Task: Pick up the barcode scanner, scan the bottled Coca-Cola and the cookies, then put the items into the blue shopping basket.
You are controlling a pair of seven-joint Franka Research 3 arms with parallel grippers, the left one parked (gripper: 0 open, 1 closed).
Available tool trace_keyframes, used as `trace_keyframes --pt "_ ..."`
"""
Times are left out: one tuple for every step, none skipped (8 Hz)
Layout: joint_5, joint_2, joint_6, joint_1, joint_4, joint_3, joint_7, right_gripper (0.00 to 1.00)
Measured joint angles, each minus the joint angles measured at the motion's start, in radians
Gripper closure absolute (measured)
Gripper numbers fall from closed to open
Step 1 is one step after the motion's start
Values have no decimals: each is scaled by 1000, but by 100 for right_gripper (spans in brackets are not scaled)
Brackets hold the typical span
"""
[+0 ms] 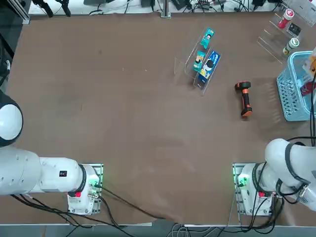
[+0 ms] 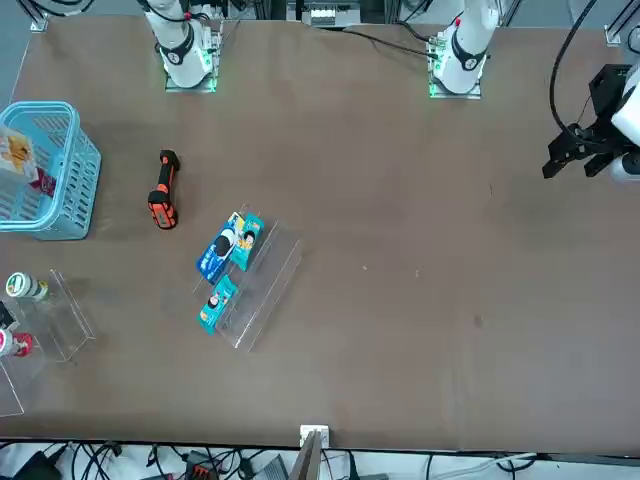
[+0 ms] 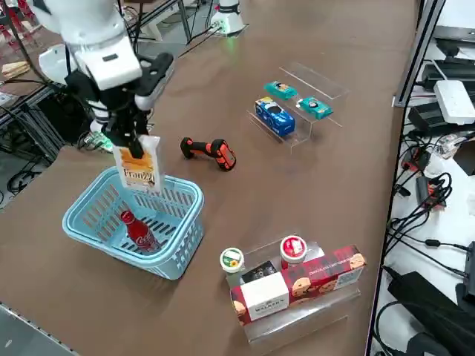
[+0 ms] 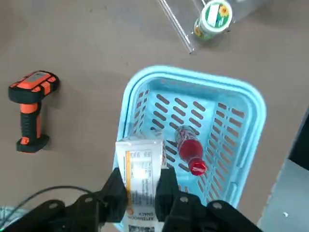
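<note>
White carton of the cookies (image 3: 138,167) hangs upright in the right end effector (image 4: 140,193), fingers clamped on both flat faces, over the far rim of the blue shopping basket (image 3: 182,248) in the right side view. The bottled Coca-Cola (image 3: 138,230) already lies inside on the basket floor, and the barcode scanner (image 3: 209,151) lies on the brown worktop (image 3: 245,200) just beyond the basket, so scanning looks finished and the last drop-off is in hand. Next move, by my reckoning: shift the carton inward past the rim, lower it beside the bottle, then let go.
</note>
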Motion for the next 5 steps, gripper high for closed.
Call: trace_keyframes --pt "19 -25 76 -11 -90 -14 -25 69" --pt "31 -34 160 -14 -167 -34 -53 69" --pt "35 -32 248 -18 -235 -51 -76 69" --pt "36 -27 330 -23 -296 -64 -92 69" --pt "37 -15 374 -32 -331 -68 -99 69"
